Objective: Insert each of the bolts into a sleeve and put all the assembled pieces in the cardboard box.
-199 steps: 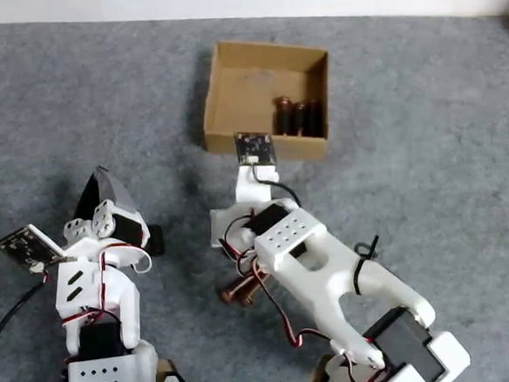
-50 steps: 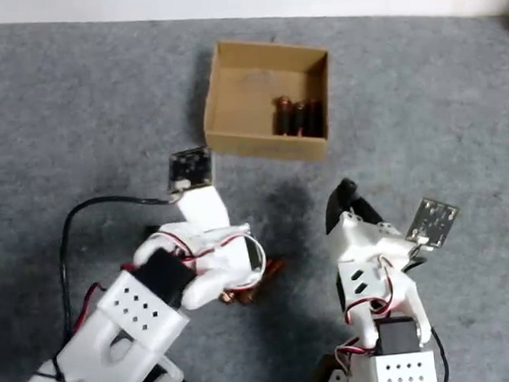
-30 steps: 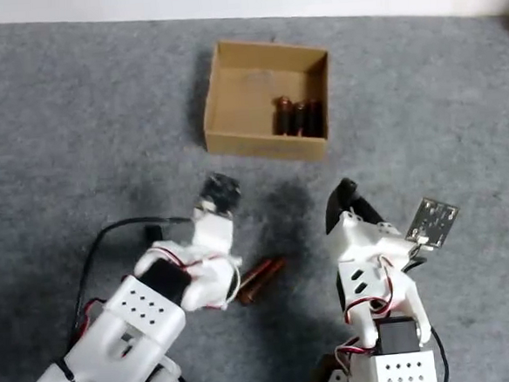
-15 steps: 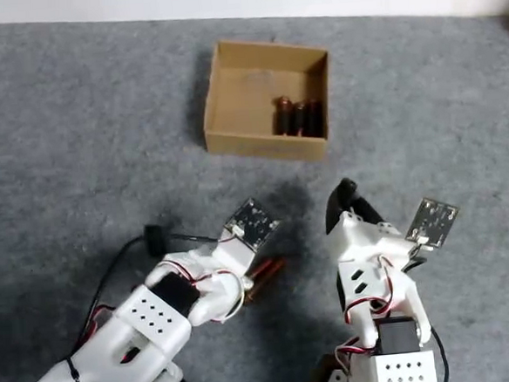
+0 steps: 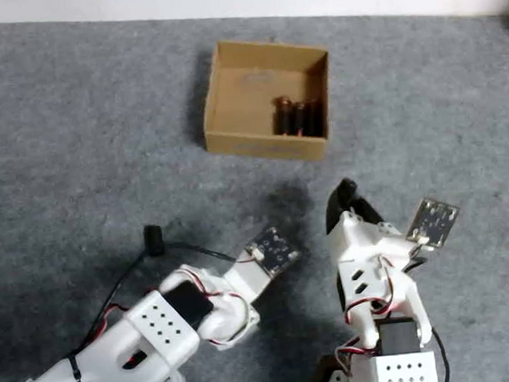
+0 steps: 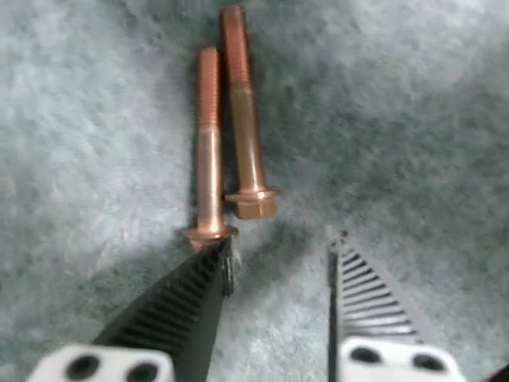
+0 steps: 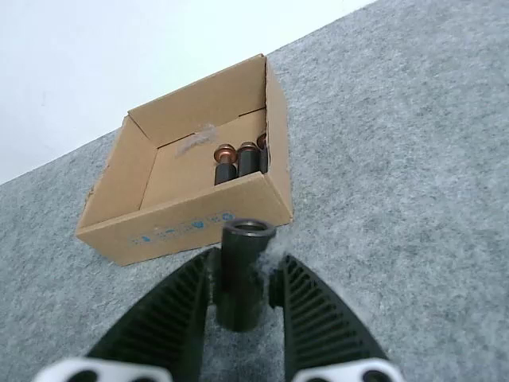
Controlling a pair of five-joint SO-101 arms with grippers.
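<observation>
Bolts are the matter in hand. Two copper-coloured flanged hex bolts lie side by side and touching on the grey carpet (image 6: 413, 95), the nearer bolt (image 6: 208, 143) and the farther bolt (image 6: 242, 111) both with their heads towards the left gripper (image 6: 280, 251). Its jaws stand partly open with nothing between them. One fingertip sits right at the nearer bolt's flange and the other is over bare carpet beside the heads.

The step looks like picking up a single bolt. The next move likely calls for shifting sideways so that only one shank lies between the jaws before they close, since the two bolts touch and could be taken together.

The right gripper (image 7: 242, 274) is clamped around a short black cylindrical sleeve (image 7: 242, 239), whose open bore points out past the fingertips, ready to receive a bolt. Beyond it stands the open brown cardboard box (image 7: 183, 223), with three assembled pieces (image 7: 238, 163) in a row in one corner.

In the high view the left arm (image 5: 168, 324) reaches low, its wrist bent down over the carpet. The right arm (image 5: 378, 274) is folded upright beside it, well short of the box.
</observation>
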